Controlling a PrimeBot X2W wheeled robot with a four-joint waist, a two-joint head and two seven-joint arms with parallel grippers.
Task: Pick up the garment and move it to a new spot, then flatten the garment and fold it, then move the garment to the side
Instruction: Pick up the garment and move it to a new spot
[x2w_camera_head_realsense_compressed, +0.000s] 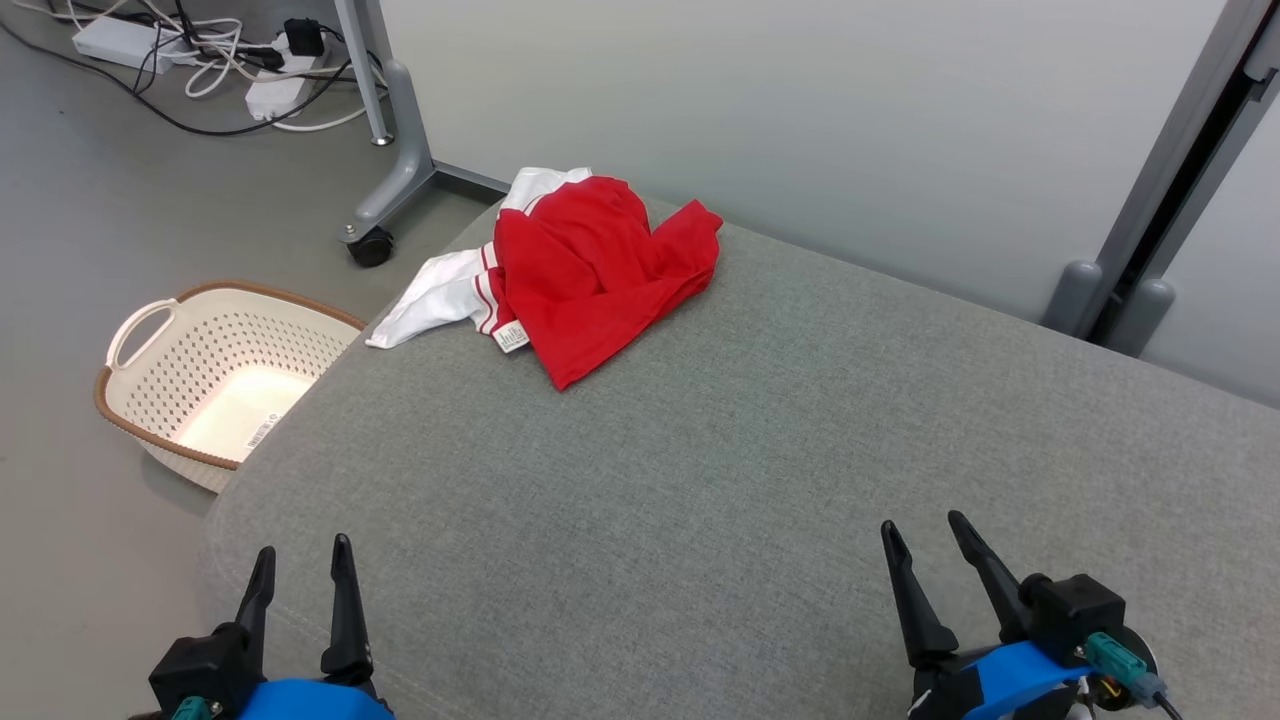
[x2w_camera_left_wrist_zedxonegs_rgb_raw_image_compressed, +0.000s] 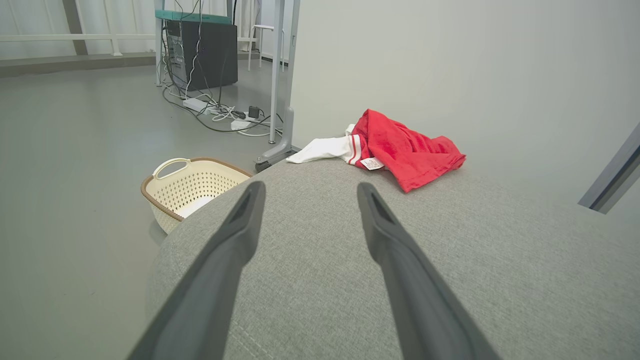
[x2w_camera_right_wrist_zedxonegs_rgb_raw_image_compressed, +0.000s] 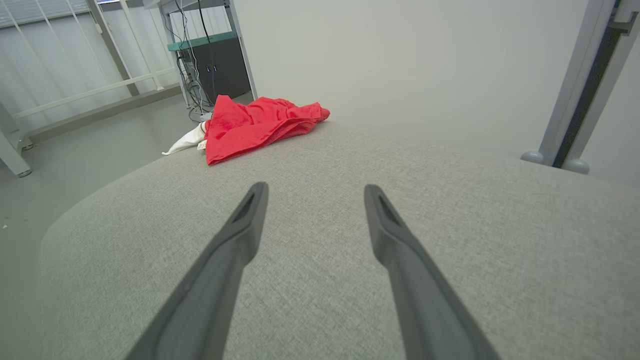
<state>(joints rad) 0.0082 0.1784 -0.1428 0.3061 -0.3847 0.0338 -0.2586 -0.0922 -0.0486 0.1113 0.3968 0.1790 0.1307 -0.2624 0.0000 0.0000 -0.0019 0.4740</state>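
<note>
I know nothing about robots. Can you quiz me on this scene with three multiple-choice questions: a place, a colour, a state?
1. Where does the garment lie?
A. On the floor.
B. On the grey cushion's far left corner.
C. Over a chair.

2. Its colours?
A. Red and white.
B. Blue and yellow.
C. All black.

3. How are the left gripper and right gripper?
A. Both open, empty.
B. Both shut on cloth.
C. One open, one shut.

Answers:
1 B, it sits crumpled on the cushion, far from both grippers.
2 A, it has a red body and a white part.
3 A, each one's jaws stand wide apart over bare cushion.
</note>
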